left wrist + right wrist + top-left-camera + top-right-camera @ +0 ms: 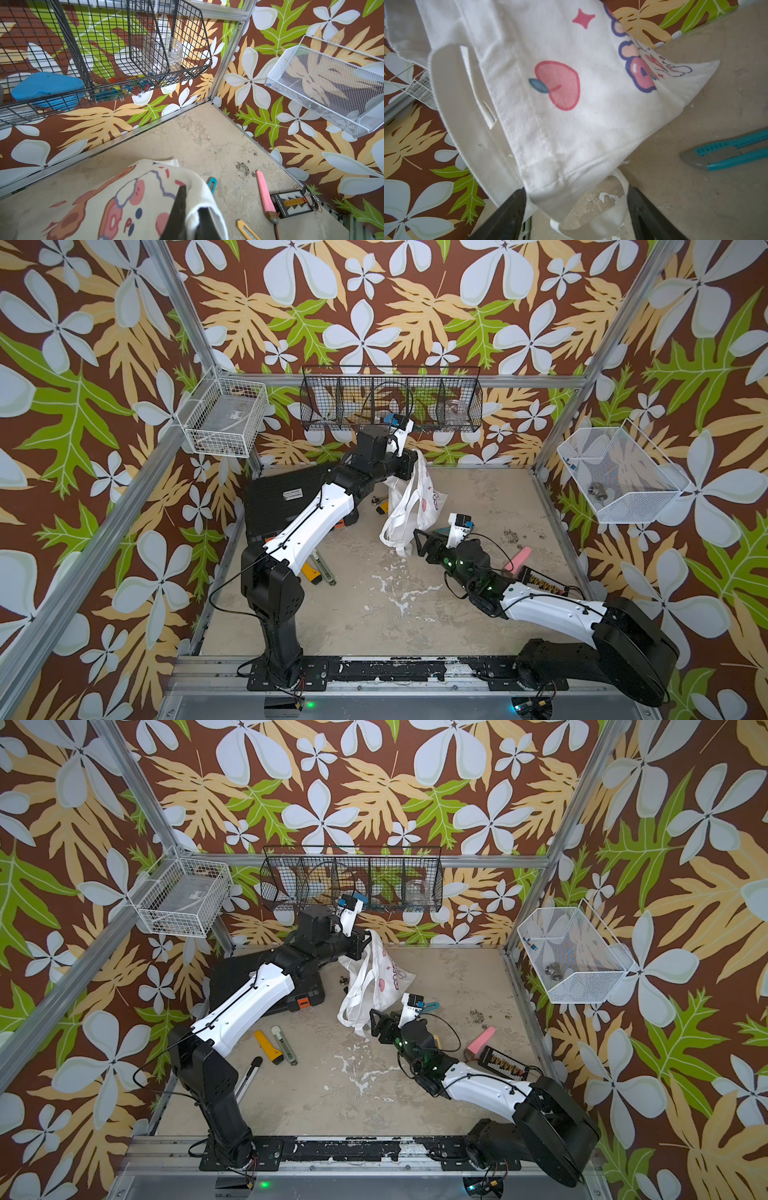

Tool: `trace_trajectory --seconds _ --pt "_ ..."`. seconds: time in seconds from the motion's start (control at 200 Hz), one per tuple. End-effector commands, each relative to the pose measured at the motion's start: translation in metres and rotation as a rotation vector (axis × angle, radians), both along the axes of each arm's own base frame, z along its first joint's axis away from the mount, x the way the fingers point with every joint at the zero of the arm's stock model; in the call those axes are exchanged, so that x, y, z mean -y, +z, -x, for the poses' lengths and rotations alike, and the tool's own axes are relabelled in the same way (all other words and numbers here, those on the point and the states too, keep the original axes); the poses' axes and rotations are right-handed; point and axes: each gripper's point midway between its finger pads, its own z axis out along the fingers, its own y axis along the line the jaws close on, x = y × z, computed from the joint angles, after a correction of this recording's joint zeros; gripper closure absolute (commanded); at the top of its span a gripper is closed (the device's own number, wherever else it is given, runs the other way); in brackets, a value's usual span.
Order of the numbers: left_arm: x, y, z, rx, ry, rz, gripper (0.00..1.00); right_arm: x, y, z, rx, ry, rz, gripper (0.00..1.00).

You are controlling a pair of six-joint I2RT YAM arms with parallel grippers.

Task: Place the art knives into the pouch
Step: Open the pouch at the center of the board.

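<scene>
The left arm rises from its base, bends at the elbow and stretches up and away toward the back wall. The left hand (412,457) is pressed together on the top hem of the pouch (415,499), pinching white cloth between its black fingers (179,207). The pouch hangs from that hand, and its lower end reaches the worktop (374,605).

The right arm lies low, its forearm nearly level and its wrist turned toward the pouch. The right hand (417,544) is spread wide and holds nothing. The pouch's strap handles hang directly in front of it, and one loop sags between its fingertips (508,212). One fingertip seems to brush the pouch's lower hem, though the close view is too cropped to be sure.

No knife is in either hand. A teal knife (726,153) lies flat on the worktop, near the right hand and off to one side of it, untouched. Its far end is cut off by the edge of the right wrist view, and in a top view it shows only as a teal sliver just past the wrist camera. A pink knife (519,558) lies farther right, beside the right forearm.

The pouch's opening is hidden in every view. The left forearm covers much of a black case (270,497) beneath it.
</scene>
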Motion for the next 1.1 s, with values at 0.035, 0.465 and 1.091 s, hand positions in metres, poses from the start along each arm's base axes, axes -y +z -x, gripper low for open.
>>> trace_trajectory --seconds 0.035,0.465,1.091 --pt "0.002 0.017 0.004 0.047 -0.016 0.043 1.0 -0.008 0.008 -0.018 0.028 -0.04 -0.024 0.2" --pt "-0.003 0.024 0.008 0.061 -0.009 0.026 1.0 0.038 -0.012 -0.028 -0.034 -0.265 0.204 0.9" --pt "-0.014 -0.013 0.055 -0.041 -0.095 0.013 1.0 0.085 0.166 -0.023 0.138 0.034 0.352 1.0"
